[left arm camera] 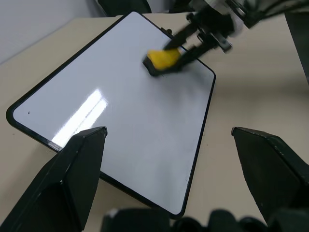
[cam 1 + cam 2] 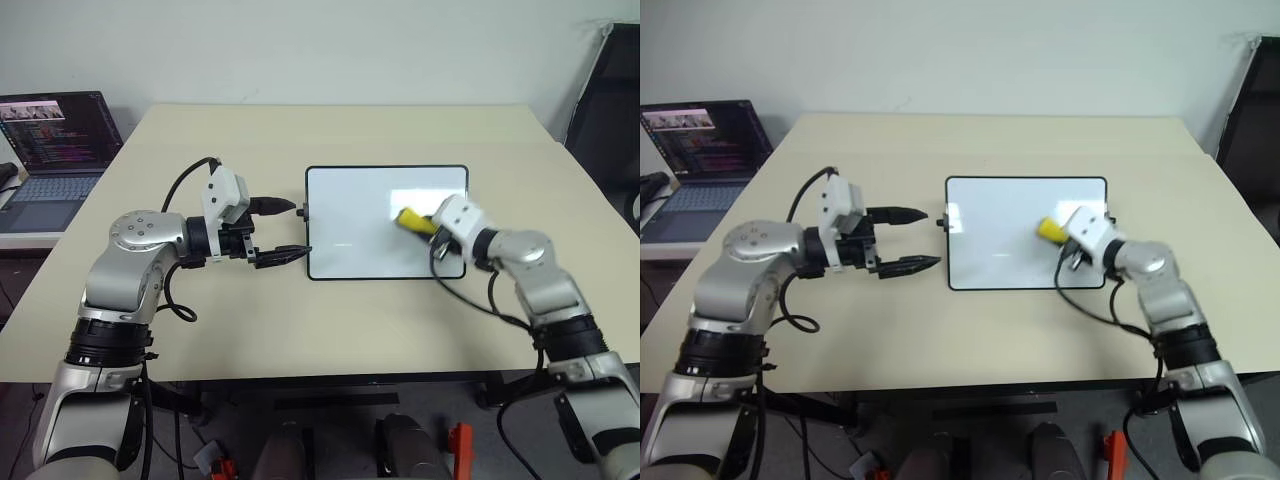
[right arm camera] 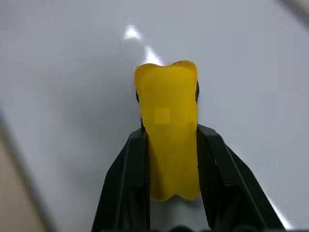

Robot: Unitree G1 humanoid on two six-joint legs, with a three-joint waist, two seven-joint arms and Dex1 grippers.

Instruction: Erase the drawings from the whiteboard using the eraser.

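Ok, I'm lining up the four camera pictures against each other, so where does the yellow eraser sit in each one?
Left eye view: eraser on the right part of the whiteboard, in the right gripper.
Right eye view: same spot on the board's right part.
Left wrist view: near the board's far end, between black fingers.
Right wrist view: centre, clamped between the two fingers.
Shared landmark: the whiteboard's black frame.

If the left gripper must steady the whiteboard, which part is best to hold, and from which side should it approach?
Probably the left short edge of the whiteboard, near its small black side knob, coming in level from the robot's left. The board lies flat with only a thin frame, and the open left gripper already faces that edge. The right gripper presses the eraser on the far part.
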